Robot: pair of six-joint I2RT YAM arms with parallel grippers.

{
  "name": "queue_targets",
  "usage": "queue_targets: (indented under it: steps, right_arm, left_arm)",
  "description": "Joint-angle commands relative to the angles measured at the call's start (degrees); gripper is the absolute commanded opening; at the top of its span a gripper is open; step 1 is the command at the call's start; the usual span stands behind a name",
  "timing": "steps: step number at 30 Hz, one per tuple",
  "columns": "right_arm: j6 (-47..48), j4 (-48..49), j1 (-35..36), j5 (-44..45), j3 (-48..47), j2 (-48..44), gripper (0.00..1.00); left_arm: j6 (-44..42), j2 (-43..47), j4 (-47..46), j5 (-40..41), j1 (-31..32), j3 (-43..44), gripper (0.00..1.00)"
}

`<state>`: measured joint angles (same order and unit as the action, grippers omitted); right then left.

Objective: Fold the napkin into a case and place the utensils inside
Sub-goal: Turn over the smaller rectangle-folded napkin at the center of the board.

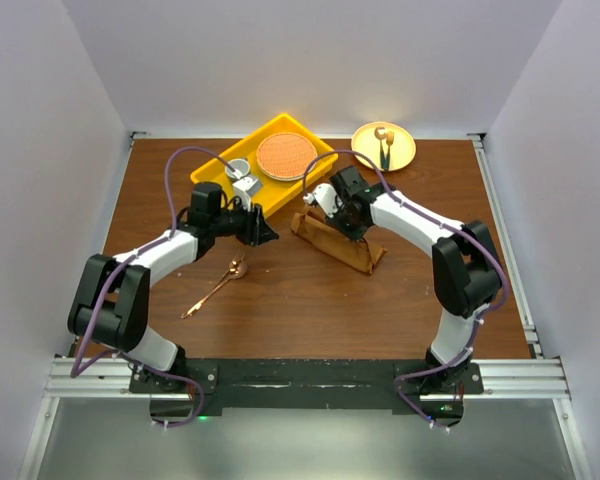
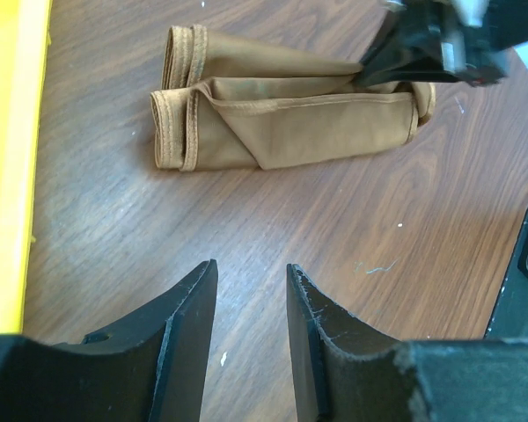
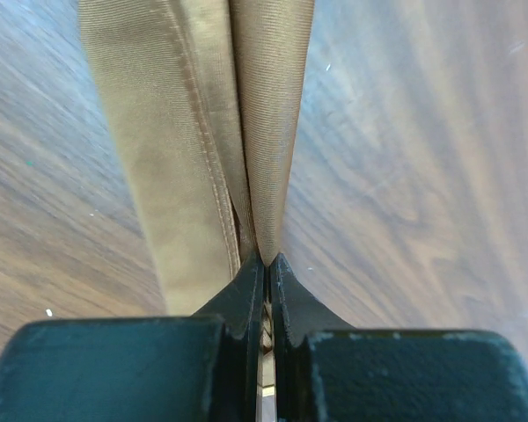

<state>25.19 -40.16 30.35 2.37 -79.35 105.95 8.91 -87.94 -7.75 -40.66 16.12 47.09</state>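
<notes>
The rust-brown napkin lies folded as a narrow oblong case (image 1: 338, 245) in the middle of the table. It also shows in the left wrist view (image 2: 282, 119), with its hemmed ends to the left. My right gripper (image 1: 352, 230) is shut on a raised fold of the cloth (image 3: 246, 132), and its fingers (image 2: 396, 57) meet the case right of its middle. My left gripper (image 1: 270, 235) is open and empty (image 2: 252, 268), high over bare wood just left of the case. The copper spoon (image 1: 220, 283) lies on the table in front of the left gripper, apart from the case.
A yellow tray (image 1: 310, 140) at the back holds an orange round plate (image 1: 283, 156) and a small grey cup (image 1: 238, 167); its edge shows in the left wrist view (image 2: 9, 176). A yellow plate (image 1: 400, 150) at the back right holds a dark-handled utensil (image 1: 385, 150).
</notes>
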Motion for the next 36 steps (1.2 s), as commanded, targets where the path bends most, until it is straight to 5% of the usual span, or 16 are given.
queue_targets:
  steps: [1,10,30,36]
  right_arm:
    - [2.67,5.17,4.62,6.67,5.15,-5.57,0.0]
    - [2.5,16.77,13.59,17.39,16.94,-10.32,0.0]
    - [1.44,18.72,28.7,24.52,23.7,-17.62,0.0]
    - [-1.02,19.07,31.17,22.43,30.74,-17.62,0.18]
  left_arm:
    - [-1.87,2.34,0.54,0.15,-0.91,-0.68,0.42]
    - [-3.02,3.65,1.86,0.41,-1.62,-1.74,0.41]
    - [-2.93,7.34,2.56,2.43,-1.79,-5.08,0.41]
    - [-4.77,12.08,4.75,2.78,-1.88,-7.45,0.4]
